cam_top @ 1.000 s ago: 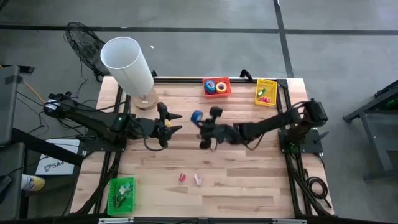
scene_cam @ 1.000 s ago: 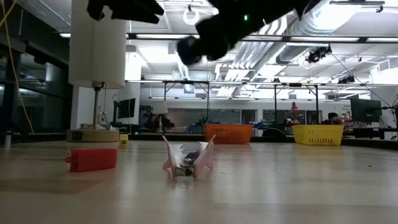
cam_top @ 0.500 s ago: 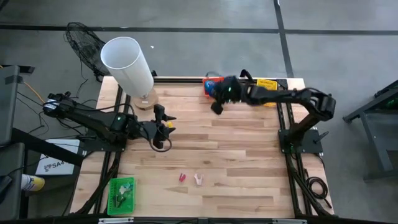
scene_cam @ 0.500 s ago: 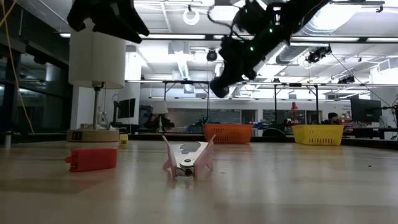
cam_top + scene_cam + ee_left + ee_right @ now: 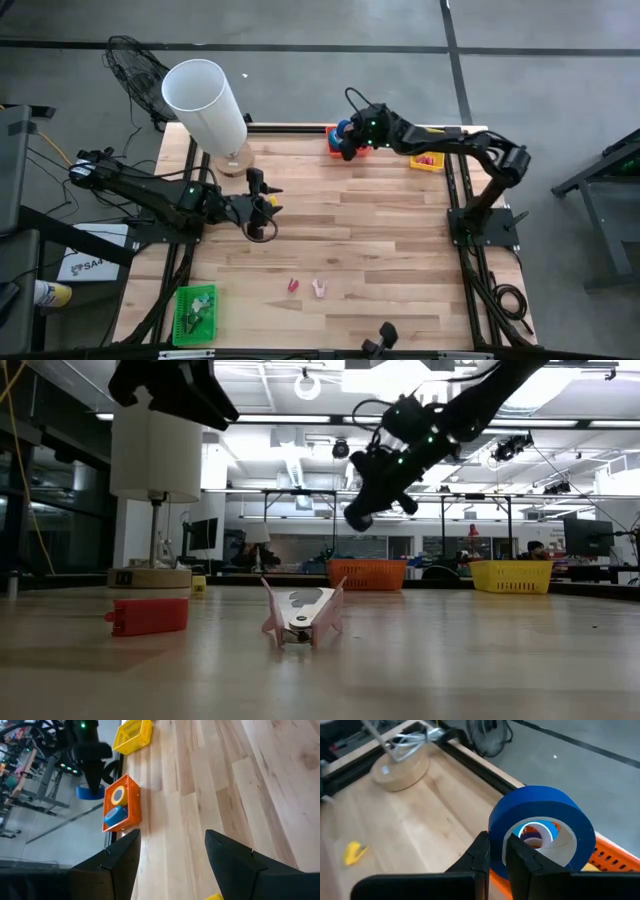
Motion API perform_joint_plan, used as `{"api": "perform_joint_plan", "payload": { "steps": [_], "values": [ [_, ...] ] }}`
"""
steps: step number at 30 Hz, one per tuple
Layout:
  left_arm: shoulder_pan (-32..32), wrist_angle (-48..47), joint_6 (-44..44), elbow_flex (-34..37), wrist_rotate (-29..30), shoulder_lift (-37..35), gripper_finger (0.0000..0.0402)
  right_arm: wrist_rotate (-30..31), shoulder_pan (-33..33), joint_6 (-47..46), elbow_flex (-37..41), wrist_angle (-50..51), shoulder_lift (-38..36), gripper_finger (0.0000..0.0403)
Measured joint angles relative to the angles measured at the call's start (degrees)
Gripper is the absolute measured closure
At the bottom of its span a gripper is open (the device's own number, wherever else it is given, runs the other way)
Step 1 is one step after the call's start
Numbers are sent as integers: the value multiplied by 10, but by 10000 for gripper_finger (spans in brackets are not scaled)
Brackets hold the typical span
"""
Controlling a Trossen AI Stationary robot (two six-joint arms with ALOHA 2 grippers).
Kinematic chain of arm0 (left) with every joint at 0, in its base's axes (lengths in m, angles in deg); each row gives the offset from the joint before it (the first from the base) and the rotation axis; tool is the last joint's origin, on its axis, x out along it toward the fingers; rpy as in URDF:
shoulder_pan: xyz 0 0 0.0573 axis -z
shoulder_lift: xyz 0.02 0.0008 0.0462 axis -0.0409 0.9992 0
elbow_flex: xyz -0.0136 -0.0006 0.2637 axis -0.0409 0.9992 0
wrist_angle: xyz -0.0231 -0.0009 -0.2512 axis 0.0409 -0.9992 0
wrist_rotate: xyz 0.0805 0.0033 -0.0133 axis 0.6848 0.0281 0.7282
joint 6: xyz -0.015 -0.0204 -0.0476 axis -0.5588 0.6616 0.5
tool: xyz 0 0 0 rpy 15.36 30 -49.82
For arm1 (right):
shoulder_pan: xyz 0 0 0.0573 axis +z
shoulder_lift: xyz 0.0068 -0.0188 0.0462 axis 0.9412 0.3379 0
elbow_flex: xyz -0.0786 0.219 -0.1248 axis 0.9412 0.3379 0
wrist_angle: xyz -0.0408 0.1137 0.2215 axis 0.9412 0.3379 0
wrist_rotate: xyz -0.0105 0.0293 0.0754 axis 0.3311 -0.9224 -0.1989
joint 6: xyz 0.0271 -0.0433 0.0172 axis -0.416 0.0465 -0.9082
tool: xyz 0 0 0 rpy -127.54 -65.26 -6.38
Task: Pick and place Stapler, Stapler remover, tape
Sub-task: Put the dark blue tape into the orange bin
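Note:
My right gripper (image 5: pixel 346 140) hangs over the orange basket (image 5: pixel 366 149) at the table's far edge, shut on a blue tape roll (image 5: pixel 540 825). The basket (image 5: pixel 131 795) holds a yellow roll (image 5: pixel 118 796) and another blue one (image 5: pixel 115 816). A small red stapler (image 5: pixel 150 615) and the pink stapler remover (image 5: pixel 303 618) lie on the wood near the front; no gripper touches them. My left gripper (image 5: pixel 264 196) hovers open over the left middle of the table, with nothing between its fingers (image 5: pixel 125 855). My right gripper pinches the blue roll's wall (image 5: pixel 496 837), one finger inside the open centre and one outside. The fingers slant down from the table's right side. The roll stands on edge beyond the fingertips, lifted clear above the orange basket.
A tall white cylinder (image 5: pixel 205 98) on a round wooden base stands at the far left. A yellow basket (image 5: pixel 428 148) sits at the far right and a green one (image 5: pixel 195 308) at the near left. A small yellow item (image 5: pixel 355 851) lies near my left gripper.
My right gripper has swung from the table's middle toward the far edge, over to the orange basket, rolling its wrist and carrying the blue roll clear of the table. My left gripper has tipped and rolled a little in place, staying open.

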State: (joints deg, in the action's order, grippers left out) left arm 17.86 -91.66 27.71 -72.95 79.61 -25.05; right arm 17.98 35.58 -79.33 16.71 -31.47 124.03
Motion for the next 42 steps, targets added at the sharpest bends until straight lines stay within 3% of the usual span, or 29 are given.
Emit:
{"api": "perform_joint_plan", "payload": {
  "steps": [8, 17, 42],
  "values": [
    [1, -9, 34, 0, -33, 0, 184, 61, -17, -47, 0, -65, 62, 374],
    [15, -9, 32, 0, -12, 0, 184, 124, -25, -57, 0, -83, 81, 374],
    [15, -14, 42, 0, -15, 1, 184, 144, -26, -87, 0, -144, 144, 373]
  ]
}}
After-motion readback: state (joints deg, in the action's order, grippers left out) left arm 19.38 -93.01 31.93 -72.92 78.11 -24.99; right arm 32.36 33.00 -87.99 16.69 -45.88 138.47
